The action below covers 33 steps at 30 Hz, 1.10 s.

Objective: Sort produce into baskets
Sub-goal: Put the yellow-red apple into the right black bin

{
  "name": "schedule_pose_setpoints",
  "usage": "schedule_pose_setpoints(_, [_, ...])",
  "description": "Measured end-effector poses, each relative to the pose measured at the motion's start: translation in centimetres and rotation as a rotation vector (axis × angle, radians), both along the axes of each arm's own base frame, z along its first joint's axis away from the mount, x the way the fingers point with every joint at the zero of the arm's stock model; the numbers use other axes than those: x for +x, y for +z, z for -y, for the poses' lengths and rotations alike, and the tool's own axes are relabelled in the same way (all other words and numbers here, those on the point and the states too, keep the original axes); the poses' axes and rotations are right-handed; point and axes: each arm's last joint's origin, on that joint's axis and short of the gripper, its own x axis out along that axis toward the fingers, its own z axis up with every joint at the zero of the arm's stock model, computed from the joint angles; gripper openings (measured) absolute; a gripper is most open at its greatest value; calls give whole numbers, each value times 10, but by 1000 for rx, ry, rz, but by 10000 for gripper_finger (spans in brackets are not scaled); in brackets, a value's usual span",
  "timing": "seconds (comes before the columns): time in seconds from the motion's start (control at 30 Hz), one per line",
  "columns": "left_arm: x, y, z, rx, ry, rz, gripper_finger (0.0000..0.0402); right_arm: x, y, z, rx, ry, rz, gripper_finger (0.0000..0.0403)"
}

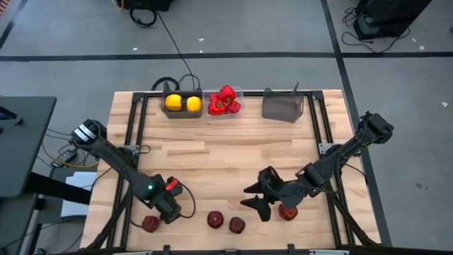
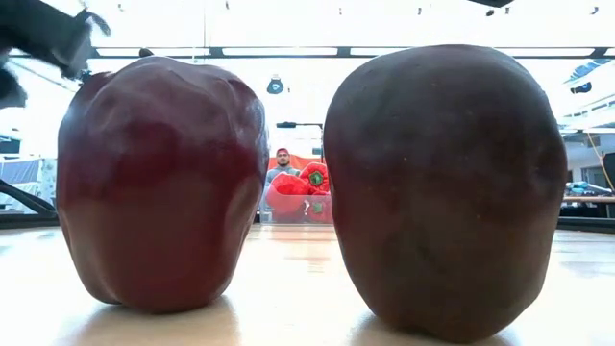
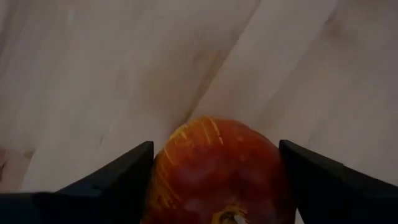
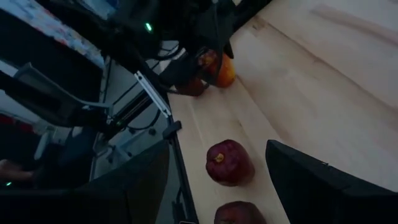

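From above, my left gripper [image 1: 157, 214] sits low at the near left of the wooden table [image 1: 226, 152], right by a dark red apple [image 1: 150, 224] at the front edge, while my right gripper [image 1: 258, 200] hangs over the near right part of the table with another apple [image 1: 287, 211] just beside it. Two more apples [image 1: 215, 219] lie close together at the front between my arms. Along the far edge stand three baskets in a row: a dark basket [image 1: 182, 104] with two yellow peppers [image 1: 173, 102], a clear basket [image 1: 224, 103] with red peppers [image 1: 225, 100], and a grey basket [image 1: 282, 106] well apart from any fruit. At table height, two dark apples [image 2: 159, 183] fill the picture side by side, and between them, far back, I can make out the red peppers [image 2: 306, 180] and a person [image 2: 282, 163] in the room behind. Past my left fingers [image 3: 118, 180], an orange-red fruit [image 3: 217, 171] sits squarely between my jaws, which stand wide on either side of it; I cannot quite tell whether the pads touch its skin. Past my right fingers [image 4: 317, 186], my jaws are spread with nothing between them, and two apples [image 4: 229, 162] lie on the boards beyond, with my left arm further off by its own fruit.
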Motion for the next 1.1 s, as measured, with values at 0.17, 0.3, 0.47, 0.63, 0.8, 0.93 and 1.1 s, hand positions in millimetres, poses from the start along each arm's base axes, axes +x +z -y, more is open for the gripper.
schedule_pose_setpoints(0.17, [13, 35, -5, 4, 43, 170, 320, -1, -2, -2, 23, 49, -28, 276])
schedule_pose_setpoints(0.3, [24, 71, -14, 62, 80, 371, 320, -1, -1, -1, 3, 38, -21, 276])
schedule_pose_setpoints(0.47, [39, 117, -21, 133, 103, 643, 320, 5, 6, 2, -32, -1, 69, 276])
schedule_pose_setpoints(0.63, [58, 155, -14, 163, -49, 928, 320, 17, 18, 14, 282, -126, 164, 278])
schedule_pose_setpoints(0.8, [65, 172, -9, 202, -145, 1094, 320, 26, 33, 18, 463, -48, 279, 294])
schedule_pose_setpoints(0.93, [68, 176, -10, 268, -184, 1131, 320, 26, 33, 18, 522, -29, 271, 308])
schedule_pose_setpoints(1.1, [74, 185, -15, 349, -224, 1206, 320, 29, 33, 23, 510, -66, 282, 321])
